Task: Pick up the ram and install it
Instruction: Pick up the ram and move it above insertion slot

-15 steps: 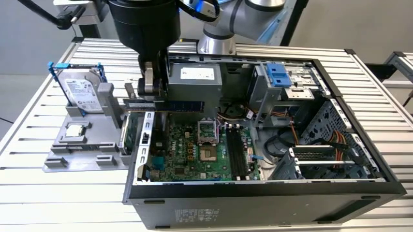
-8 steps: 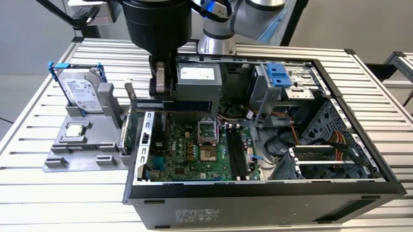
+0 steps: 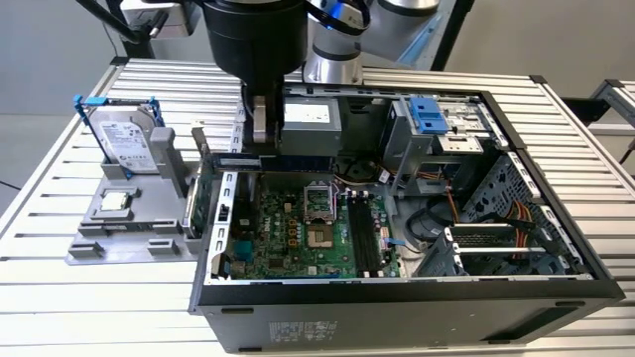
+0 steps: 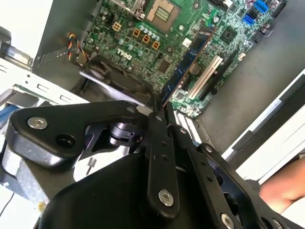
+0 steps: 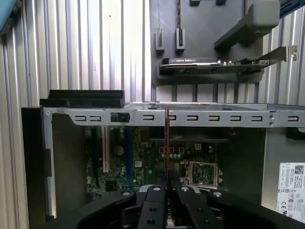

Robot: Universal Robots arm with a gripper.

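Gripper (image 3: pixel 260 143) tight around the ram (image 3: pixel 297 159), a long, thin, bluish-dark stick, level over the motherboard (image 3: pixel 297 242).

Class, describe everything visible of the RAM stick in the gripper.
The ram, a long, thin, bluish-dark circuit-board stick, is pinched by the shut black gripper near its middle. In the exterior view it hangs level, on edge, above the green motherboard in the open black computer case, touching no slot. In the first wrist view it shows edge-on.
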